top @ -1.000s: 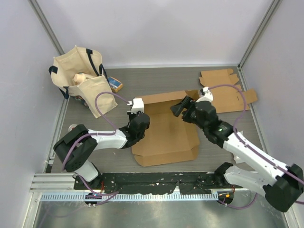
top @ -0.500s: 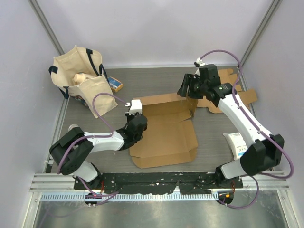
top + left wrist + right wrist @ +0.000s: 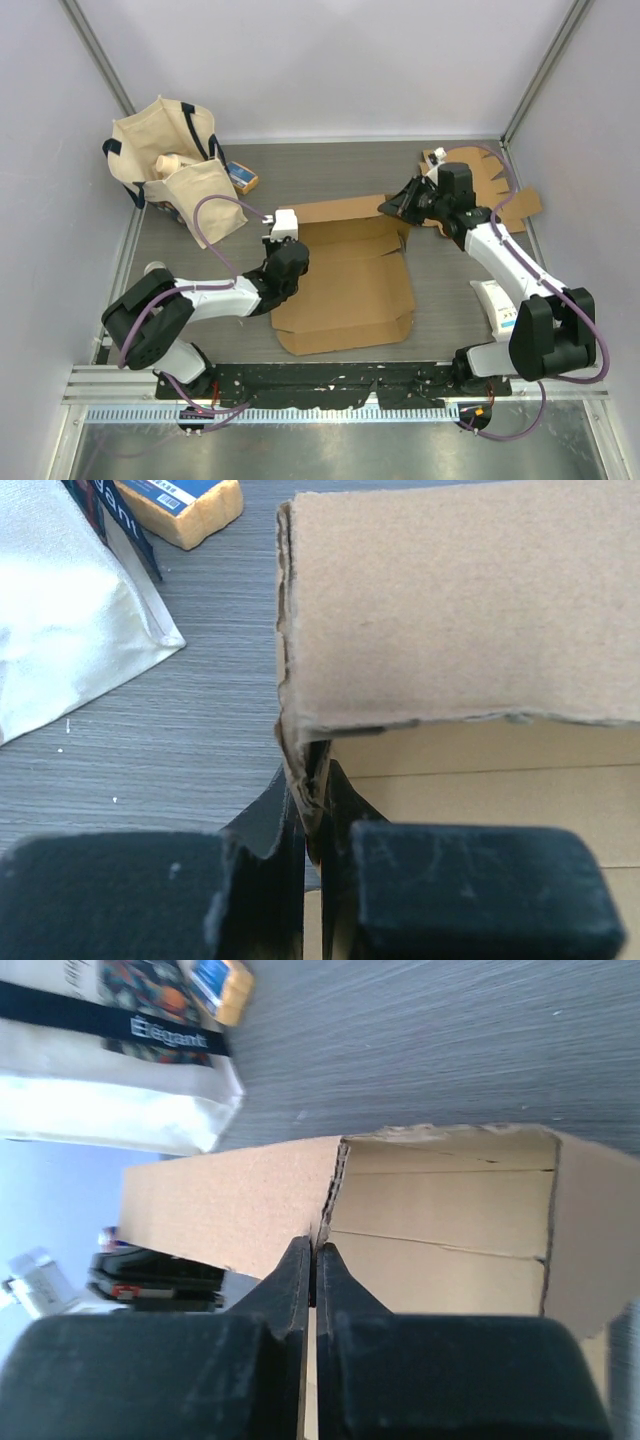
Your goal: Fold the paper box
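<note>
Behind the cardboard box (image 3: pixel 350 285) the worktop (image 3: pixel 330 165) lies bare between the tote bag (image 3: pixel 165 160) and yellow pack (image 3: pixel 241 178) at far left and the flat cardboard sheets (image 3: pixel 525 203) at far right. The box's raised back flap (image 3: pixel 335 208) bars that edge, the left pincer (image 3: pixel 315 780) clamped on its left end, the right pincer (image 3: pixel 313 1255) closed at its right. A white packet (image 3: pixel 497 305) sits beside the right arm (image 3: pixel 510 262).

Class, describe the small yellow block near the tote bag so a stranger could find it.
Find the cream tote bag at the grey table's far left corner. Just right of it lies a small yellow block with a blue label. Nearby things are cream cloth or brown cardboard; it alone is bright yellow.
</note>
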